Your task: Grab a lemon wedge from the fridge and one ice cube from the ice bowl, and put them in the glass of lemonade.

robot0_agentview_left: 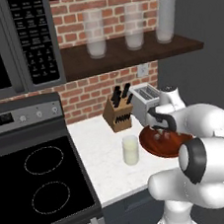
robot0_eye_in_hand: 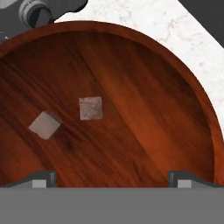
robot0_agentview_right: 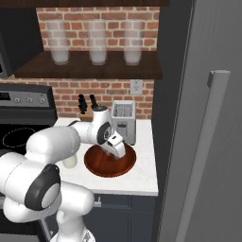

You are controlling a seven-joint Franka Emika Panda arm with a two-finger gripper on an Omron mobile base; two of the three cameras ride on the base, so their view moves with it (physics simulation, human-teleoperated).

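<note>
The ice bowl [robot0_eye_in_hand: 144,109], wide and reddish-brown, lies right under my hand, with two pale ice cubes on its floor: one [robot0_eye_in_hand: 90,108] near the middle, another [robot0_eye_in_hand: 44,125] to its left. My gripper [robot0_eye_in_hand: 112,179] hangs open just above the bowl [robot0_agentview_right: 101,165], its fingertips wide apart and empty. The glass of lemonade [robot0_agentview_left: 131,150] stands on the counter left of the bowl [robot0_agentview_left: 161,148]. The grey fridge [robot0_agentview_right: 189,71] fills the right side with its door shut. The lemon wedge is hidden.
A toaster [robot0_agentview_left: 145,100] and a knife block [robot0_agentview_left: 118,114] stand behind the bowl against the brick wall. A black stove [robot0_agentview_left: 39,187] lies to the left. Tall frosted glasses [robot0_agentview_right: 97,42] sit on the shelf above. The fridge's bar handle [robot0_agentview_right: 208,142] is close on the right.
</note>
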